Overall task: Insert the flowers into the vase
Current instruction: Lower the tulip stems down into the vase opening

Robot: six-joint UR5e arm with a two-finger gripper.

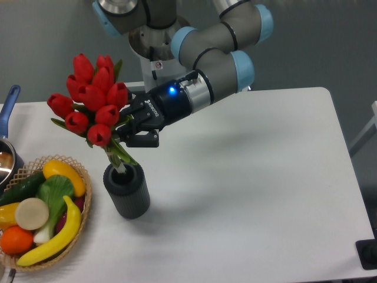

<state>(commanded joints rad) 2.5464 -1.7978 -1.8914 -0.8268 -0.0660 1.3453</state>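
Over table (265, 177), flowers (88, 100) heads-up, tilted left

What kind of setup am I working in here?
Probably a lab test bench dressed as a home scene: a plain white table, grey backdrop, the gripper holding flowers over the vase, and a wicker basket of toy produce.
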